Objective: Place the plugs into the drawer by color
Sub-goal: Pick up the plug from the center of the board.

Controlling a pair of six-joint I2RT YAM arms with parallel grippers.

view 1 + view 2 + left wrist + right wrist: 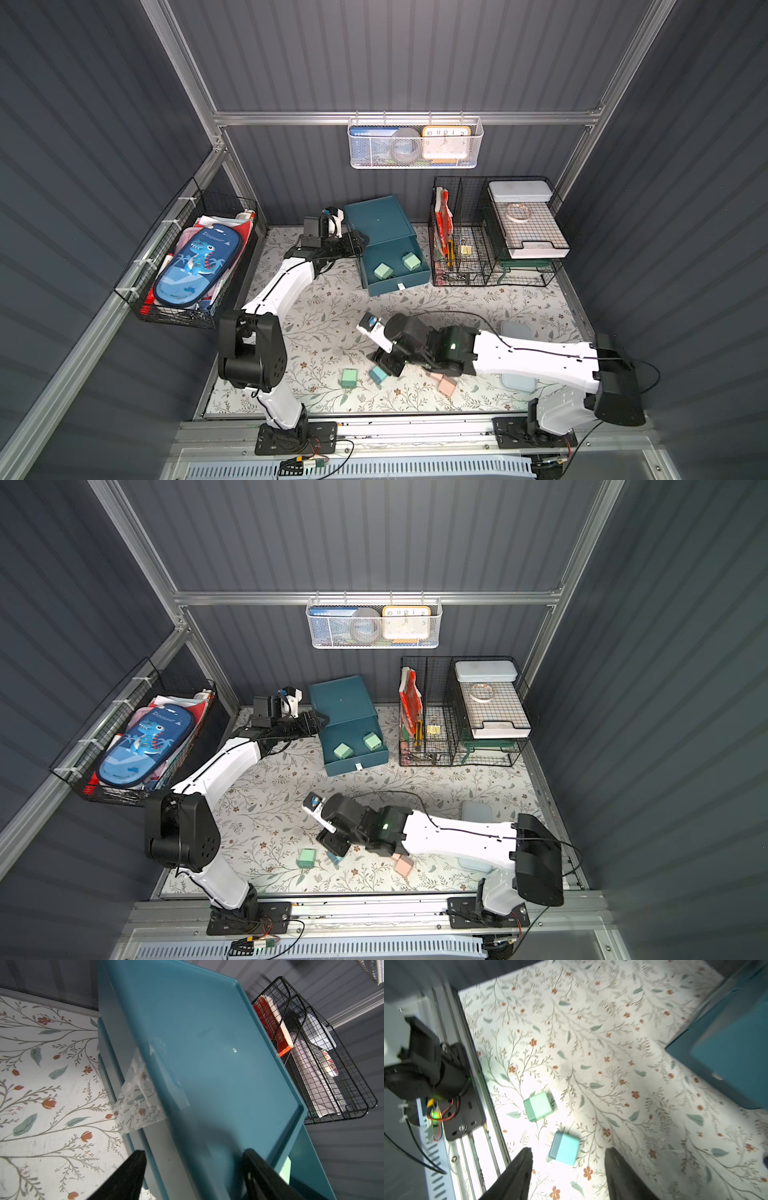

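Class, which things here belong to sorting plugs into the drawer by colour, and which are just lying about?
Job: teal drawer cabinet; mint green plugs in its open drawer; loose mint green plug; light blue plug; pink plugs.
Lying about: dinosaur pencil case; clock; tape roll; binder clips.

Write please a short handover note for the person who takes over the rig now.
Left gripper: open, empty, at the teal drawer cabinet.
Right gripper: open, empty, over the light blue plug.
Done: two mint green plugs lie in the open drawer.
To do: a third mint green plug, the blue one and two pink plugs on the table; other plugs not visible.
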